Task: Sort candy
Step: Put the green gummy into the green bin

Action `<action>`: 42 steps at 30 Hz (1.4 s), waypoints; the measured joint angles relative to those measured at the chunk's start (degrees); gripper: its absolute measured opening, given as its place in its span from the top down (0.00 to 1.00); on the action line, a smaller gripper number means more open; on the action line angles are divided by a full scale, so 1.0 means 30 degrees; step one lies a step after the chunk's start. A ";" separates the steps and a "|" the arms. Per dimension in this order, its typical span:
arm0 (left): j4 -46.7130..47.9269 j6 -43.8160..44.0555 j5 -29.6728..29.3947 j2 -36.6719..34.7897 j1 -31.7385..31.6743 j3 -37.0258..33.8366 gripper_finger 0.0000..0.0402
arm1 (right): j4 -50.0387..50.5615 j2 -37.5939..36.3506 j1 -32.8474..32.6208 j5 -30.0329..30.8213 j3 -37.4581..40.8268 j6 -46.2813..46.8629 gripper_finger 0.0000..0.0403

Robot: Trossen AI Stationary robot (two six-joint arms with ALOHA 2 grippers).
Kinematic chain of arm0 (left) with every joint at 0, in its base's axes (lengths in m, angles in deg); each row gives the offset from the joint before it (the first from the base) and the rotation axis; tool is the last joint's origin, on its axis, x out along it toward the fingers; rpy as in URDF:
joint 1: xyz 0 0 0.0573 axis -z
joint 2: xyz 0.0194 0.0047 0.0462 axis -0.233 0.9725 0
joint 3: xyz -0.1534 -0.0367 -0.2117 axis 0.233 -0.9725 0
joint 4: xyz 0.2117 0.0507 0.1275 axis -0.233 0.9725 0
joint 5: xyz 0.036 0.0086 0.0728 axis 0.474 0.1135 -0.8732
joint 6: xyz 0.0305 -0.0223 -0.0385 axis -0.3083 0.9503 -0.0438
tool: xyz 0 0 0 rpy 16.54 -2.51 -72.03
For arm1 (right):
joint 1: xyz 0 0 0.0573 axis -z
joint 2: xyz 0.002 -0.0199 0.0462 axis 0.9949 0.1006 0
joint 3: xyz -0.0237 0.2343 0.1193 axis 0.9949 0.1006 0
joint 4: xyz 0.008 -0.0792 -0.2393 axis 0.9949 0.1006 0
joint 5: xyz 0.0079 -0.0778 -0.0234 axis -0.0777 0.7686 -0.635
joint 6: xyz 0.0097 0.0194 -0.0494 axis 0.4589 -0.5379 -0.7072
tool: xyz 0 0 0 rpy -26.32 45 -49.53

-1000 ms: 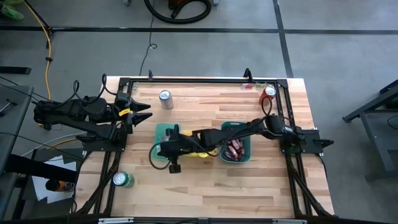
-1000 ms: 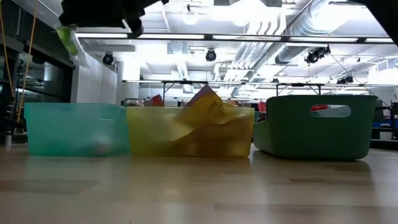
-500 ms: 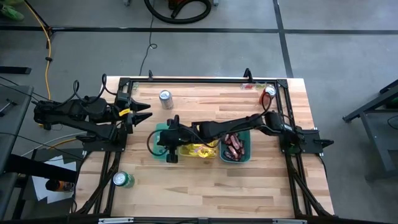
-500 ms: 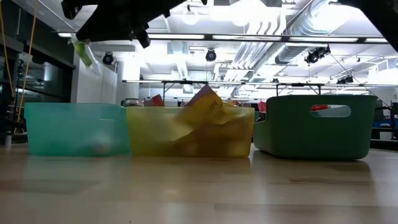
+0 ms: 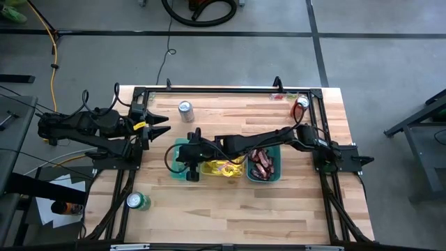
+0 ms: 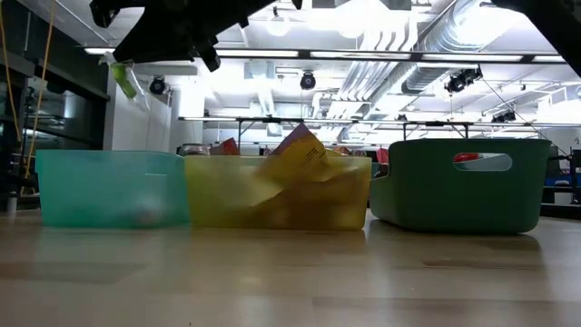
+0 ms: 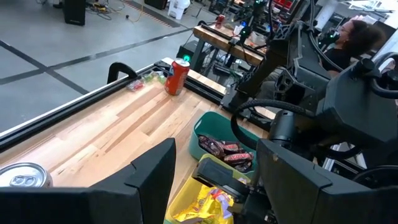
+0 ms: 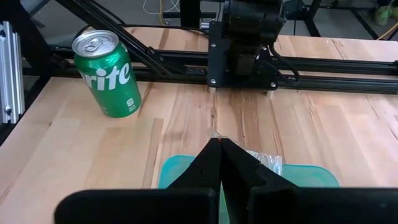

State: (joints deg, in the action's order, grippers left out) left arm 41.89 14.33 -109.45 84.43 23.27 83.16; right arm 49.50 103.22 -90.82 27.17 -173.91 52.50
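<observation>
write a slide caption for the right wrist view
Right pincer, shut, hovers above the teal bin; a green soda can stands beyond.

Three bins [image 5: 263, 162] sit side by side mid-table [image 5: 230, 209], with cans [image 5: 185, 111] near the corners.

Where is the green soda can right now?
In the high view the green soda can stands near the table's front-left corner, apart from the teal bin; the right wrist view shows it upright too.
</observation>
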 joint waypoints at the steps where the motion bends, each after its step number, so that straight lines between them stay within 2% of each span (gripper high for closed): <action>1: 0.0002 -0.0002 0.0000 0.0000 0.0000 0.0000 0.47 | 0.0000 0.0000 0.0000 0.0000 0.0000 0.0007 1.00; 18: -0.0006 0.0013 0.0000 0.0000 0.0000 0.0000 0.47 | 0.0000 0.0000 -0.0007 0.0000 0.0000 0.0055 1.00; 21: -0.0125 0.0388 0.0101 0.0000 -0.0001 0.0000 0.47 | 0.0063 -0.0062 0.0039 -0.0006 0.0000 0.1167 1.00; 24: -0.2480 0.0392 0.1304 0.0000 -0.0007 0.0000 0.47 | 0.0393 -0.0728 0.0110 -0.0153 0.0000 0.1665 1.00; 27: -0.6461 -0.1544 0.2903 -0.0011 0.0004 0.0000 0.47 | 0.0880 -0.2001 0.0191 -0.0147 -0.0013 0.1166 1.00; 30: -0.9418 -0.3301 0.3021 -0.0030 0.0007 0.0000 0.47 | 0.2346 -0.3247 0.0306 -0.0143 -0.0015 0.0512 1.00; 33: -1.0190 -0.4242 0.2914 -0.0018 -0.0007 0.0015 0.47 | 0.4249 -0.4536 0.0453 -0.0073 -0.0008 0.0467 1.00; 39: -1.0693 -0.3702 0.3014 0.0204 0.0000 -0.1321 0.47 | 1.0533 -0.6289 0.0503 -0.0054 -0.0009 0.0203 1.00; 42: -1.2633 -0.3147 0.3096 0.0426 0.0000 -0.2850 0.47 | 1.3426 -0.6912 0.0486 -0.0073 0.0000 0.0313 1.00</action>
State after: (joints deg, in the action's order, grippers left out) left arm 3.99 4.89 -100.16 85.71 23.27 74.61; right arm 89.78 82.48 -89.36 26.96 -173.91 53.44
